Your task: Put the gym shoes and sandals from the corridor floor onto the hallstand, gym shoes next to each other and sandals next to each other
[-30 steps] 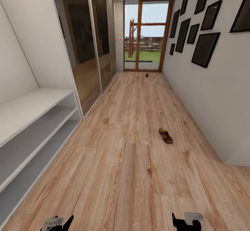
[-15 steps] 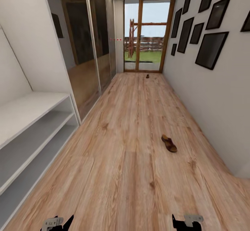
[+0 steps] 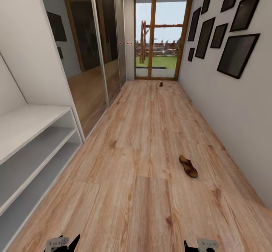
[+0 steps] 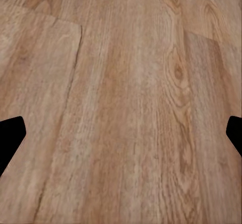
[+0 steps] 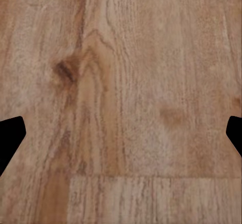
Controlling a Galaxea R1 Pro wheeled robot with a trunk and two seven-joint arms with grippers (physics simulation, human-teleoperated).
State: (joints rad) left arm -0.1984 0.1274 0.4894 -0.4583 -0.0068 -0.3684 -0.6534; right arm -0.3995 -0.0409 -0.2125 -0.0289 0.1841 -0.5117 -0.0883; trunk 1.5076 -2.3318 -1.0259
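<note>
You were facing down a corridor of light brown wood-grain plank flooring (image 3: 136, 161), knots and grain lines plain under both wrist cameras. One brown leather open sandal (image 3: 188, 166) with a tan footbed lay on the planks ahead to your right, near the white wall; a second small brown shape (image 3: 161, 84), too far to make out, sat by the wooden-framed glass door (image 3: 158, 36). The pale grey-white hallstand (image 3: 26, 146) with flat open shelves stood at your left. Your left gripper (image 4: 121, 133) and right gripper (image 5: 121, 133) were both spread wide, holding nothing.
</note>
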